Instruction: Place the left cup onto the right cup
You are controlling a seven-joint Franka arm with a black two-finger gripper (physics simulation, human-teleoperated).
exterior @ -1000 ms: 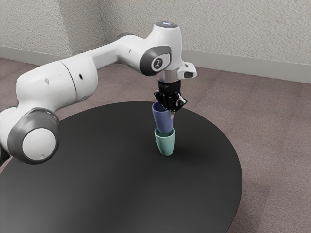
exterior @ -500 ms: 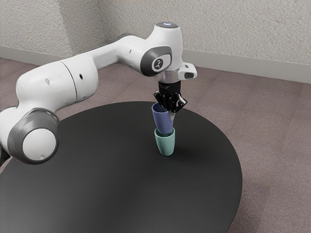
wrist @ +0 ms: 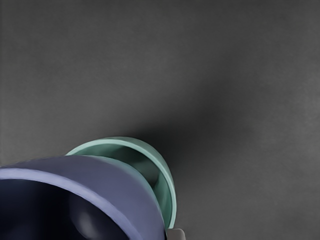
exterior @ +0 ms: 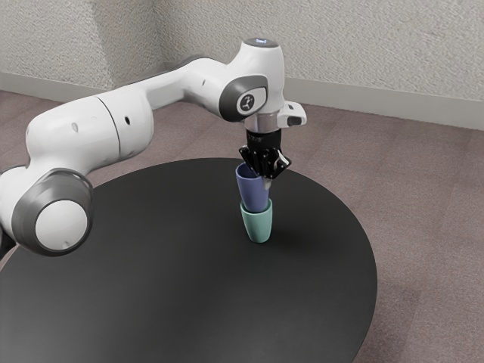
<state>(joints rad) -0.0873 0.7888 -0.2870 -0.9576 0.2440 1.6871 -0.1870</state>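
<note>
Now down a touch, seating blue cup [exterior: 252, 187] deeper in green cup [exterior: 257, 224], still tilted. Pinching its rim with gripper [exterior: 265, 171] nearly closed. Probably ready to release.

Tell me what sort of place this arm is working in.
Probably a bare indoor room set up for testing: a round black table stands on brownish carpet, backed by plain textured walls with a pale baseboard.

Plain simulated room; rough pale walls [exterior: 378, 38], skirting [exterior: 378, 97], brownish carpet [exterior: 423, 189], round black table [exterior: 151, 302].
</note>
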